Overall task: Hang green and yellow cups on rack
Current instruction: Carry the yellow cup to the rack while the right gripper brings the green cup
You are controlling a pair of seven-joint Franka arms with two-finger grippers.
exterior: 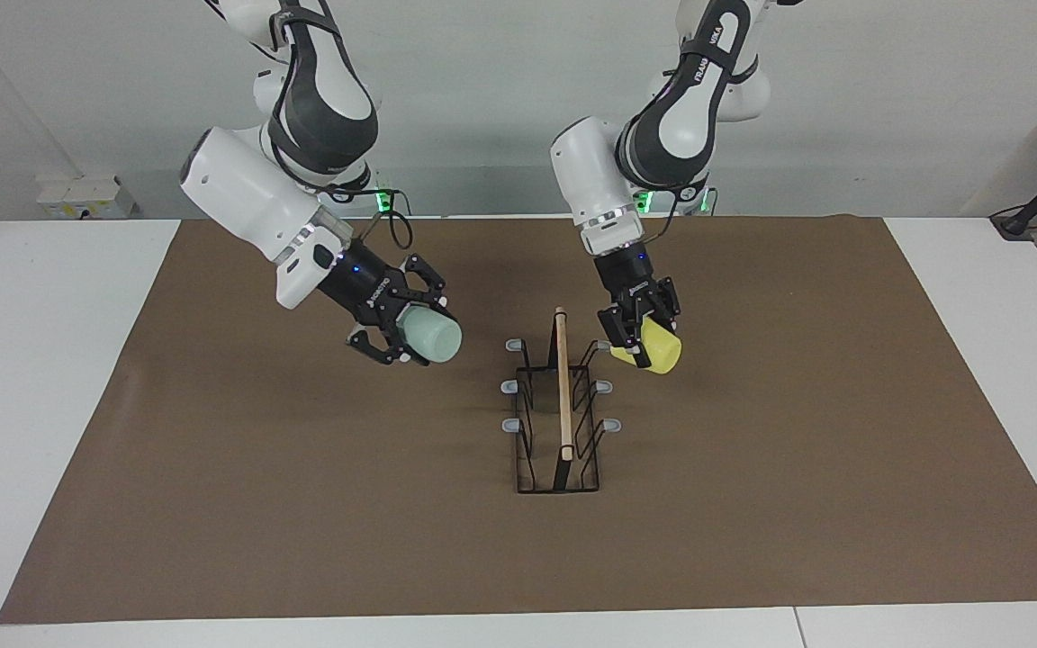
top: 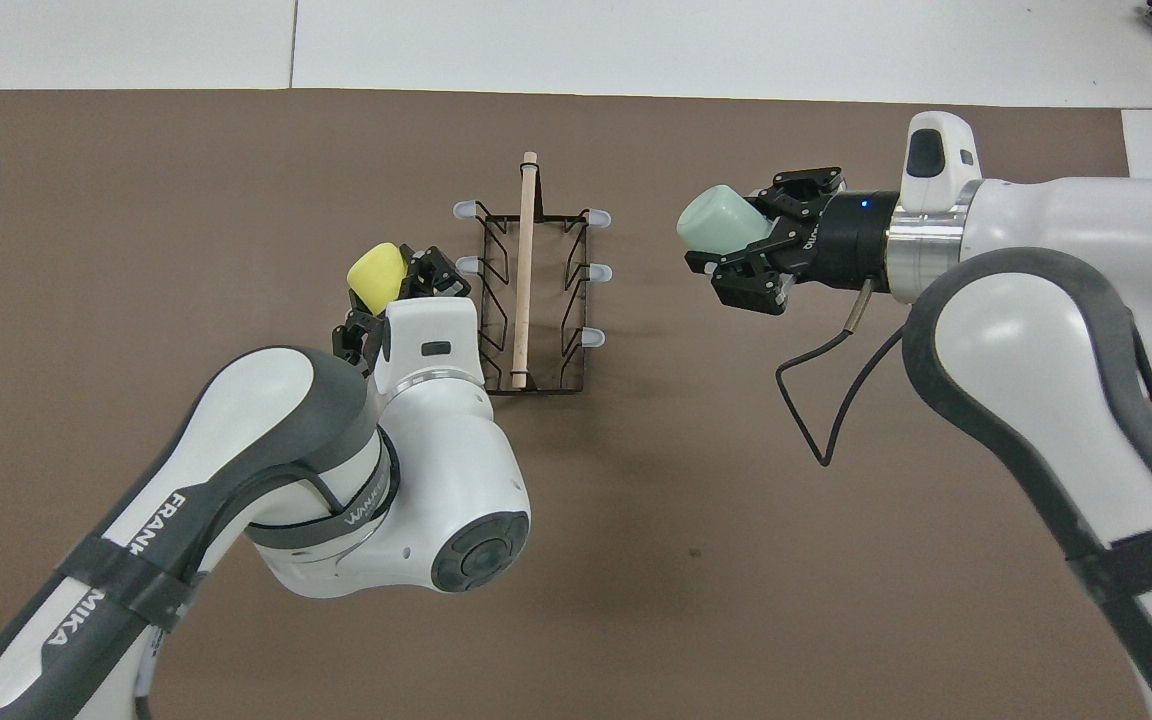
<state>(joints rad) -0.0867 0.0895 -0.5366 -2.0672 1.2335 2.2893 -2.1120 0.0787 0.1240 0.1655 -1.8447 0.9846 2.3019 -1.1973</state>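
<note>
The black wire rack (exterior: 562, 396) with a wooden top bar stands mid-table; it also shows in the overhead view (top: 526, 270). Its grey-tipped prongs are bare. My left gripper (exterior: 643, 326) is shut on the yellow cup (exterior: 655, 351) and holds it tilted in the air, close beside the rack's prongs on the left arm's side, near the rack's middle. My right gripper (exterior: 422, 331) is shut on the mint green cup (exterior: 433, 337) and holds it sideways above the mat, apart from the rack on the right arm's side (top: 721, 222).
A brown mat (exterior: 302, 504) covers most of the white table (exterior: 41, 360). A black cable (top: 826, 400) hangs from the right wrist. A small white box (exterior: 82, 196) sits at the table's robot-side edge, toward the right arm's end.
</note>
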